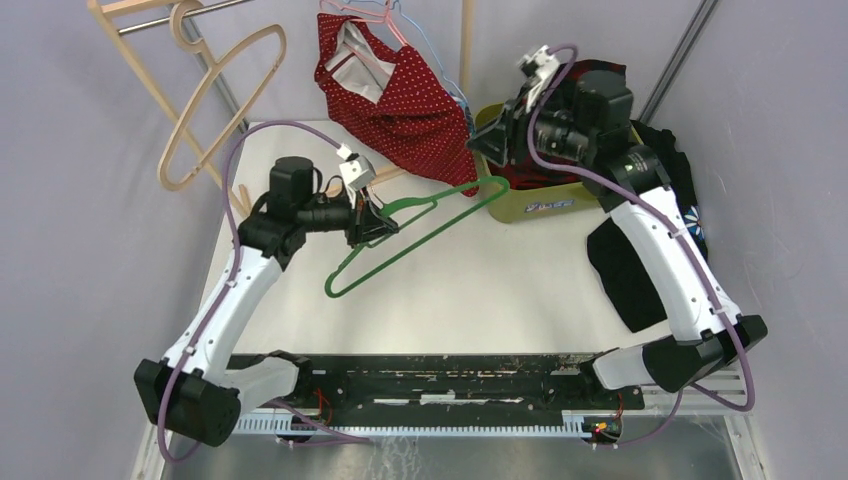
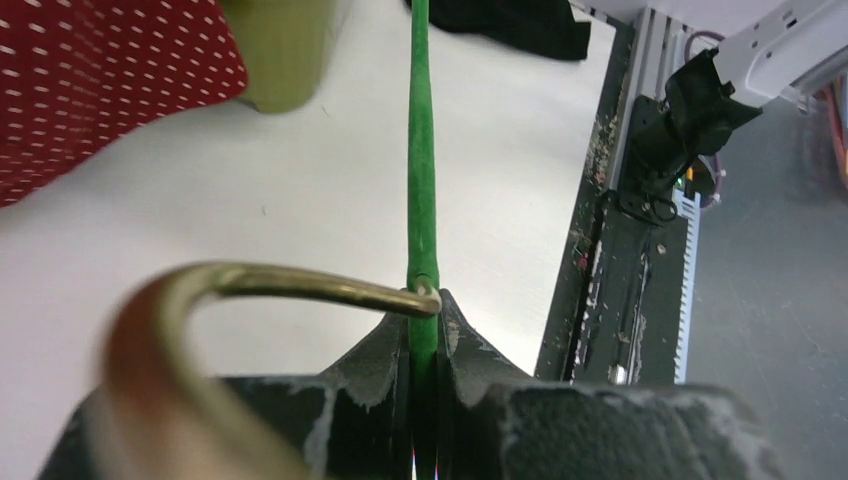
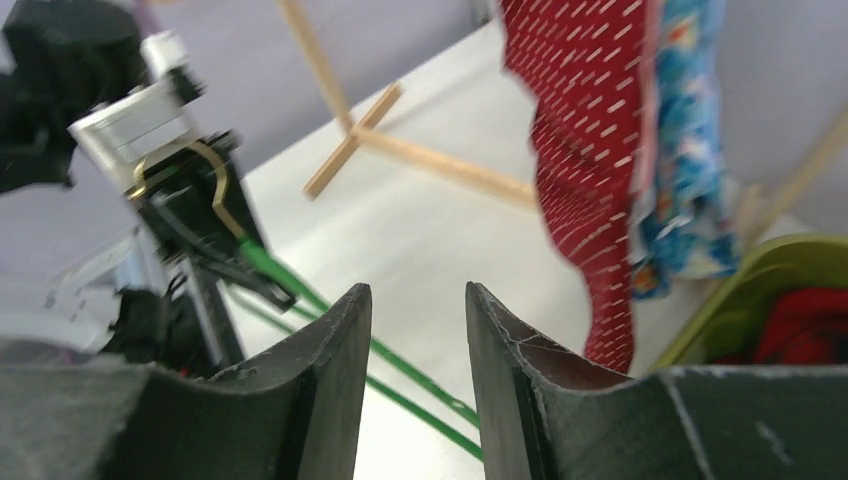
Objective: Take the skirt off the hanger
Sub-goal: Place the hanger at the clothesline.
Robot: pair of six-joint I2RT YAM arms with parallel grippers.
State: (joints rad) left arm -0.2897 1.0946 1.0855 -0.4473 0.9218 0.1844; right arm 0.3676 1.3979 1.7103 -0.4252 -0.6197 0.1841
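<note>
My left gripper (image 1: 368, 218) is shut on a bare green hanger (image 1: 420, 232) near its brass hook and holds it above the white table; no cloth hangs on it. In the left wrist view, the jaws (image 2: 423, 312) pinch the green bar (image 2: 421, 150) just under the hook (image 2: 300, 285). A red white-dotted garment (image 1: 400, 95) hangs from pink and blue hangers on the rack at the back. My right gripper (image 1: 488, 140) is open and empty above the green bin's left end. In the right wrist view (image 3: 415, 300), it looks over the green hanger (image 3: 410, 370) and the red garment (image 3: 590, 150).
An olive-green bin (image 1: 535, 200) at the back right holds red cloth (image 3: 800, 330). A black garment (image 1: 630, 270) lies at the right table edge. A wooden hanger (image 1: 215, 100) hangs on the wooden rack at the back left. A blue patterned cloth (image 3: 690, 150) hangs behind the red garment.
</note>
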